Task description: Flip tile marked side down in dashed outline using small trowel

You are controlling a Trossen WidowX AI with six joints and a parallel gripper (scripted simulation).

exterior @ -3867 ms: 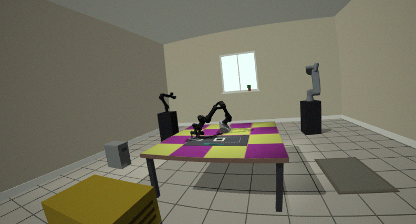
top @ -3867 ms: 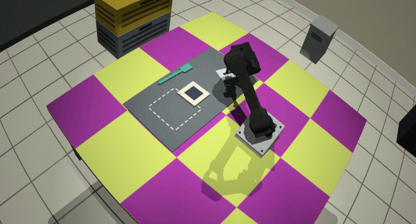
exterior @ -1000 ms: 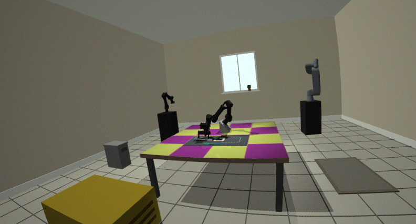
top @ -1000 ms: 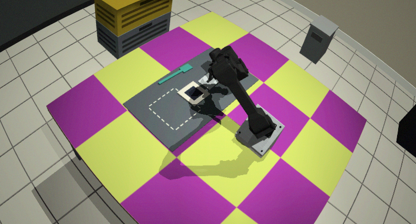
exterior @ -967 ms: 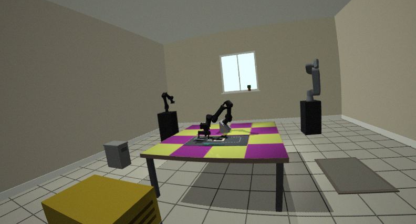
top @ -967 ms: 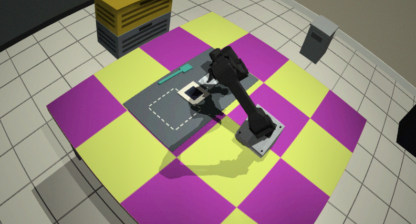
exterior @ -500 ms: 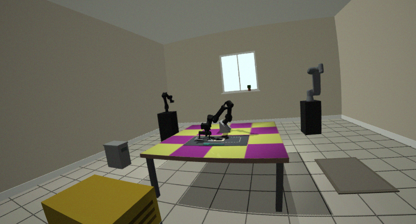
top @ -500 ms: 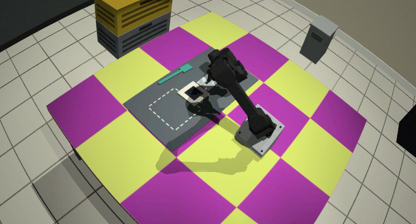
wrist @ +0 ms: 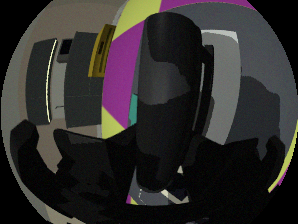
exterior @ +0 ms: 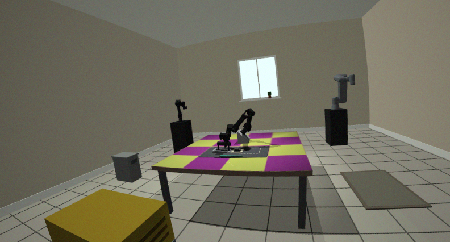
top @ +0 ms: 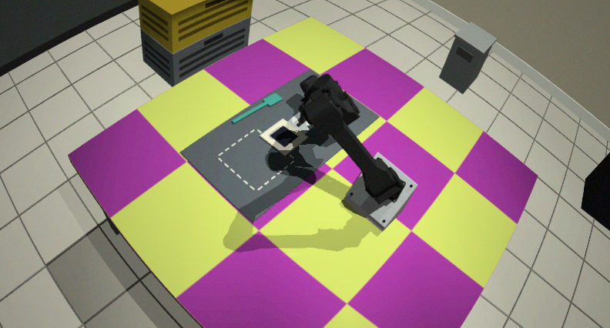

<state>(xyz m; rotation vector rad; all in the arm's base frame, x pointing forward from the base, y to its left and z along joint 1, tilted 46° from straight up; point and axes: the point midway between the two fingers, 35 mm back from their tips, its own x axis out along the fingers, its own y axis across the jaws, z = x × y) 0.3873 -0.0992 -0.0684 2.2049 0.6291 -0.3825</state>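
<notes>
The tile (top: 266,135) (exterior: 236,151) (wrist: 172,196), cream with a dark square on its upper face, lies across the edge of the dashed outline (top: 237,171) on the grey mat (top: 205,155) (exterior: 207,153). My gripper (top: 302,121) (exterior: 223,148) (wrist: 158,127) is low over the mat beside the tile and shut on the trowel. The trowel's thick black handle (wrist: 167,55) fills the middle of the wrist view. Its pale grey blade (top: 293,120) (wrist: 224,85) is low, close to the tile's edge. Whether the blade touches or reaches under the tile cannot be told.
A teal flat-ended tool (top: 251,111) (exterior: 230,155) (wrist: 133,108) lies on the mat near its far long edge. The arm's base plate (top: 403,198) stands on the checkered table (top: 298,279). Stacked crates (top: 196,22) stand beyond the table, and a grey bin (top: 467,57) (exterior: 126,167) stands off it.
</notes>
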